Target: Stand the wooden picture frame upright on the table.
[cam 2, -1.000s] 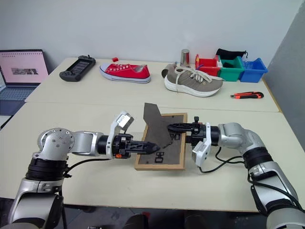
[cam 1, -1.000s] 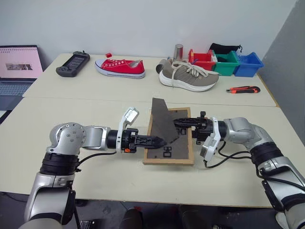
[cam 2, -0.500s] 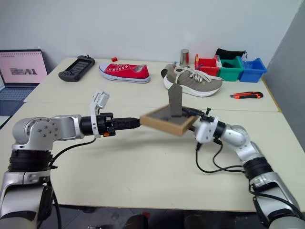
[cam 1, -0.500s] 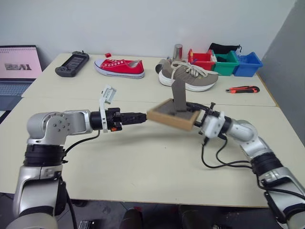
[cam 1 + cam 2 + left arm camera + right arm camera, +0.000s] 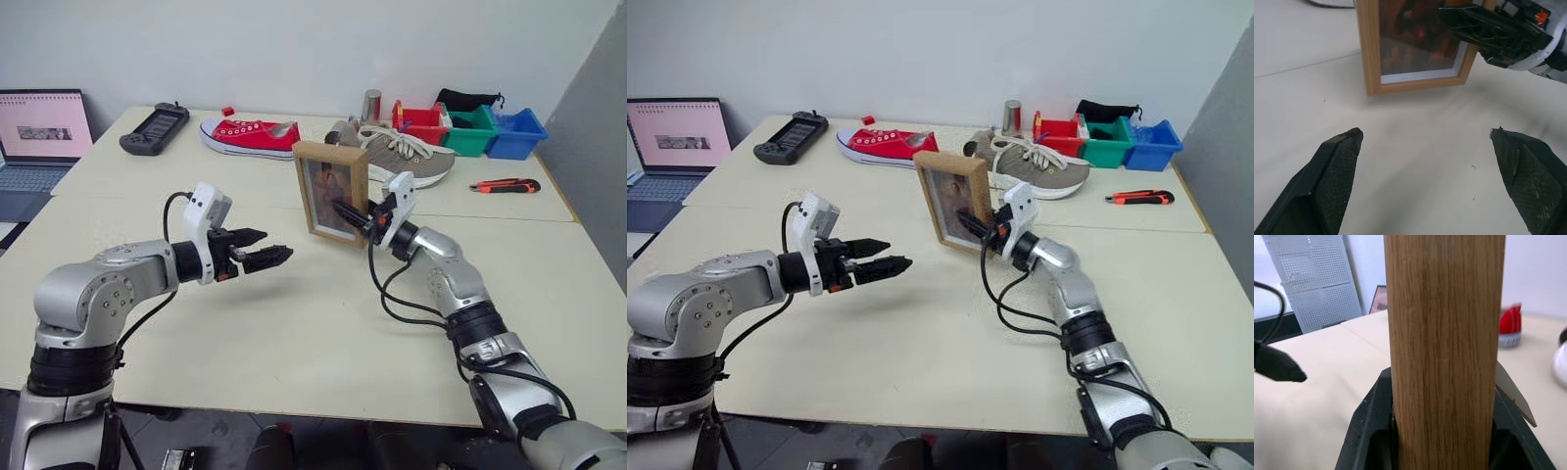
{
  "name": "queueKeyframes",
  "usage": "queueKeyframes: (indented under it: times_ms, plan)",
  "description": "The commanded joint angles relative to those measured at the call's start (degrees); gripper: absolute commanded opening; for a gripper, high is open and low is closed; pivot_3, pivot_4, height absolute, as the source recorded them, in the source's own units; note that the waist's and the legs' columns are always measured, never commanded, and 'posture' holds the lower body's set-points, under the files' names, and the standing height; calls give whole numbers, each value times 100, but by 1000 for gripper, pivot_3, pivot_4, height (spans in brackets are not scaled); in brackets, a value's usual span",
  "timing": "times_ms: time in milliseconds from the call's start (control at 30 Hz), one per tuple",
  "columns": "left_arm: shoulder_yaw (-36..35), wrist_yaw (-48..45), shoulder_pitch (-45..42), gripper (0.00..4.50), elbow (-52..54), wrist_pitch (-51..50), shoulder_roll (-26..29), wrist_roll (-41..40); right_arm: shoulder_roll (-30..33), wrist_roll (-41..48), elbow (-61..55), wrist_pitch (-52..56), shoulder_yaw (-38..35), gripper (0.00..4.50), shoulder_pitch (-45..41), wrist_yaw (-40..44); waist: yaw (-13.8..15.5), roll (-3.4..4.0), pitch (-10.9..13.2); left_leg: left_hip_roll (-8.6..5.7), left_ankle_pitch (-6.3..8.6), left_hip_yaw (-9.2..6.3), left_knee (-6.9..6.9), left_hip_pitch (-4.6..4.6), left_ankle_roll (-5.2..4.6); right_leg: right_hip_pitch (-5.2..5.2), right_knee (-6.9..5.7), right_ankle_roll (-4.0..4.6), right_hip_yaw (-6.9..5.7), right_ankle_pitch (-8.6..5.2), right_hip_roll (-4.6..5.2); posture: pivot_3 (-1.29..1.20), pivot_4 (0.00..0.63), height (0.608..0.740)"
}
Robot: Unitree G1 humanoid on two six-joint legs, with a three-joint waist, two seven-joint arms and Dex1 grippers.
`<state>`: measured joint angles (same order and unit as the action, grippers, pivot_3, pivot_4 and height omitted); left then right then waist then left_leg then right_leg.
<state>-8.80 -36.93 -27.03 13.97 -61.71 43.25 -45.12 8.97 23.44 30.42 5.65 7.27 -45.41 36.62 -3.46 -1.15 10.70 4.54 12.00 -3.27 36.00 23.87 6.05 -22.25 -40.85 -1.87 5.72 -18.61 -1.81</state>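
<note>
While my right gripper (image 5: 355, 217) clamps its edge, the frame (image 5: 331, 191) is held nearly upright above the worktop (image 5: 294, 323). My left gripper (image 5: 266, 257) hangs nearby, released.

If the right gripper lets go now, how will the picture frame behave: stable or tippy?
Probably tippy: the wooden picture frame hangs a little tilted above the table, the right gripper clamping its side. The wood looks rigid; the front pane looks breakable if it falls on the table.

Left gripper (image 5: 277, 257) held level, black fingers spread wide; right gripper (image 5: 355, 217) clamped, forearm angled up.
</note>
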Motion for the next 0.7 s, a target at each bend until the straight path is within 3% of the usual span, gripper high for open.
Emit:
queueKeyframes:
  times_ms: [33,167,433,700]
  plan:
    - [-340,92,106,4500,358,61,71,-45,-247,-69,358,-164,-325,1332,-311,-42,4,0,0,0,0,0,0,0,0,-1,0,0,0,0,0,0,150,740]
    - [-403,104,263,4500,501,97,128,-10,-380,-253,633,-222,-312,1332,-247,131,-4,0,0,1,0,2,0,-1,-1,-1,0,0,1,0,-2,0,150,740]
    - [-413,40,463,4500,623,242,227,108,25,-686,292,364,-125,1331,345,534,3,0,0,2,0,2,-2,-4,0,1,0,-1,1,0,-2,0,150,740]
    - [-120,-55,366,4500,467,660,114,430,60,-754,133,764,-242,1331,361,408,8,-2,-1,1,0,3,-2,-9,0,5,0,-1,1,-1,-2,0,150,740]
